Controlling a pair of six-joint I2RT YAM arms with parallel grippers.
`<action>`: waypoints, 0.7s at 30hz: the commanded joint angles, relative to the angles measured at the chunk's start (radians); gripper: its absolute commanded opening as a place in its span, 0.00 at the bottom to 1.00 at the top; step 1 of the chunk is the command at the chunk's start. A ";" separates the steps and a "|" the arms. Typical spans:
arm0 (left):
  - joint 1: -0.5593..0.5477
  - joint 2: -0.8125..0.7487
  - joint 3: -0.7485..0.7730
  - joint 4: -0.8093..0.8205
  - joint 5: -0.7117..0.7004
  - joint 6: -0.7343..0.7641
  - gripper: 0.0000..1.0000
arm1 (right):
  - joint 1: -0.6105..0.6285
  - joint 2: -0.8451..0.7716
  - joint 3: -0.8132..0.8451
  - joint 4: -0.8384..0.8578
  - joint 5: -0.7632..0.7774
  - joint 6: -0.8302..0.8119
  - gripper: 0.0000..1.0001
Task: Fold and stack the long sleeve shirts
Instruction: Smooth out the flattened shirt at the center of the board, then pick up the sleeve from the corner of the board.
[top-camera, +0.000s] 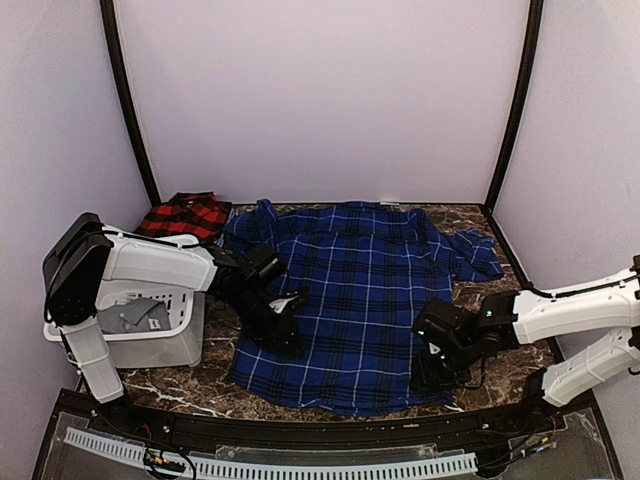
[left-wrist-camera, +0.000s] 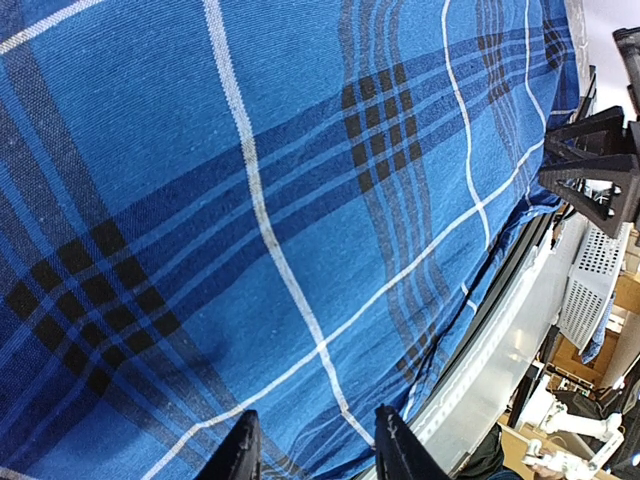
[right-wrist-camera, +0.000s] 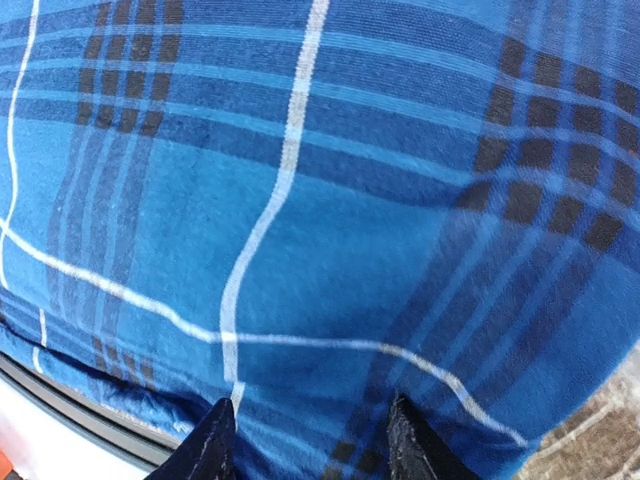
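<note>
the dark blue plaid shirt (top-camera: 350, 290) lies spread flat across the middle of the marble worktop (top-camera: 200, 388). the red-and-black shirt (top-camera: 185, 215) is bunched at the upper left behind a white basket (top-camera: 170, 335). the left pincer (left-wrist-camera: 318, 425) hangs spread over the blue shirt's left side, and the right pincer (right-wrist-camera: 310, 415) is spread at its lower right hem. neither pinches cloth. the shirt looks light and limp, so i'd grip it at the hem corners.
</note>
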 joint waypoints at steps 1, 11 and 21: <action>-0.002 -0.034 0.051 -0.032 -0.017 0.001 0.38 | -0.035 -0.050 0.125 -0.069 0.069 -0.019 0.50; 0.000 -0.065 0.208 -0.038 -0.113 -0.007 0.44 | -0.304 -0.035 0.341 0.048 0.154 -0.233 0.53; 0.047 -0.023 0.409 -0.031 -0.178 -0.037 0.53 | -0.603 0.210 0.537 0.237 0.141 -0.450 0.53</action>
